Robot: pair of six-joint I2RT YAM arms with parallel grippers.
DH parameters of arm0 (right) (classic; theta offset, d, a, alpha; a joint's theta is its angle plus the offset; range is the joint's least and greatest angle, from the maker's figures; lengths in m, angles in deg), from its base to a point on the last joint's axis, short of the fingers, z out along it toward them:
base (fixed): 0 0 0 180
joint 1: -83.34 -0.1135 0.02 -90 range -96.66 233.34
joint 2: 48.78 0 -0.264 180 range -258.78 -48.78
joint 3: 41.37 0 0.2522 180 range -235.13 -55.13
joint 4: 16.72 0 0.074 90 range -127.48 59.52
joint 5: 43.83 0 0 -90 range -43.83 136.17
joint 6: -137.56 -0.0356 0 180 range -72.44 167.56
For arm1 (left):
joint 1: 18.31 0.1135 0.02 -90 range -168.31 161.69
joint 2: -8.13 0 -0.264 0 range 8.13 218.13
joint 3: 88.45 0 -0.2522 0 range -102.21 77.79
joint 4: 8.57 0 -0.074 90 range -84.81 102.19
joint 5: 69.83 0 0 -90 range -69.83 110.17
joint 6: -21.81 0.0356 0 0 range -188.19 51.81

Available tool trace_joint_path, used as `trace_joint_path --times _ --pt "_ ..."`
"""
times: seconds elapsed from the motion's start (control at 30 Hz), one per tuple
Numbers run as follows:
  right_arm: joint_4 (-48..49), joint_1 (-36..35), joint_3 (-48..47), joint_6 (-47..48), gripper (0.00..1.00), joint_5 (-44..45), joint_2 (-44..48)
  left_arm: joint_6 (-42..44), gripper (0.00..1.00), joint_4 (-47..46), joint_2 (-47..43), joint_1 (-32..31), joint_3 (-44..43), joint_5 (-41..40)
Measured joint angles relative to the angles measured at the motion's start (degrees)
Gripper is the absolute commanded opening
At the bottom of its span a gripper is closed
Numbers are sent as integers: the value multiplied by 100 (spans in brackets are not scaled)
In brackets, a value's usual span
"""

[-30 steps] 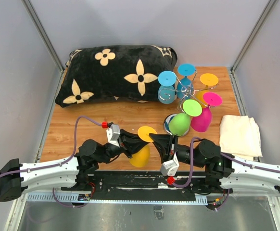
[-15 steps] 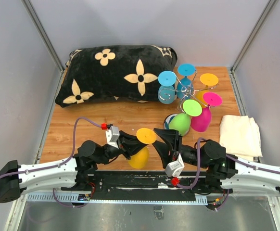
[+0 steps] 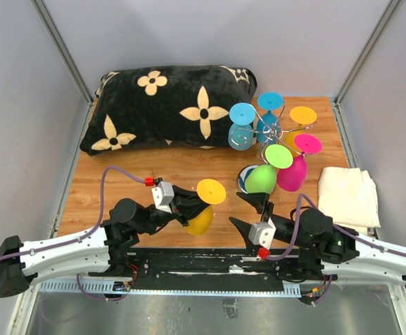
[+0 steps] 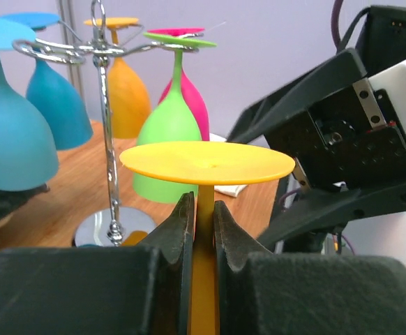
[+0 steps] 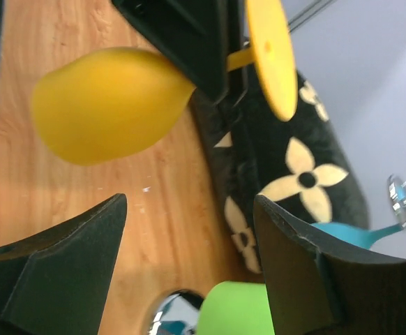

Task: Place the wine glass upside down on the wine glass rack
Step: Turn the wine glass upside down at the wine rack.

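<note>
A yellow wine glass (image 3: 201, 220) hangs foot-up above the table's near middle. My left gripper (image 3: 191, 207) is shut on its thin stem just under the round foot (image 4: 207, 162), and both pads press the stem in the left wrist view. My right gripper (image 3: 247, 212) stands open a little to the right, apart from the glass, with wood and pillow showing between its fingers (image 5: 70, 258). In the right wrist view the yellow bowl (image 5: 109, 105) is ahead. The chrome wine glass rack (image 3: 271, 130) stands at the back right, its stem (image 4: 104, 118) rising from a mirrored base (image 4: 116, 227).
Several coloured glasses hang upside down on the rack: two blue (image 3: 241, 132), an orange (image 3: 302, 116), a pink (image 3: 294, 171) and a green one (image 3: 261, 179). A black flowered pillow (image 3: 168, 105) lies across the back. A folded white cloth (image 3: 347, 197) is at the right.
My right gripper has opened, let go of the yellow glass and drawn back toward the near right. The left gripper keeps its hold on the stem and has shifted slightly.
</note>
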Motion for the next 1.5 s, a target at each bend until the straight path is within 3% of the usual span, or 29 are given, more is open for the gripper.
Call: trace_joint_path --times 0.2,0.43,0.63,0.8,1.07,1.3,1.5 --pt "-675 0 -116 -1799 73 636 520 55 0 42 122 761 -203 573" --pt "-1956 0 -1845 -3709 75 1569 415 57 0 42 133 1115 -203 833" --pt "-2435 0 -3705 -3915 77 2162 -507 55 0 7 245 1196 -203 944" --pt "-2719 168 -5130 -3574 78 2830 -2247 28 1 -103 256 1198 -203 1025" --pt "-2997 2647 -5871 -3939 74 1567 -3923 -28 0 -85 -37 1200 -201 1062" --pt "-3158 4096 -5884 -4538 65 601 -3882 -4 0 -39 -326 1200 -131 1067" --pt "-3224 5246 -5591 -5123 57 -627 -3475 -35 0 -109 -7 1364 -131 1073"
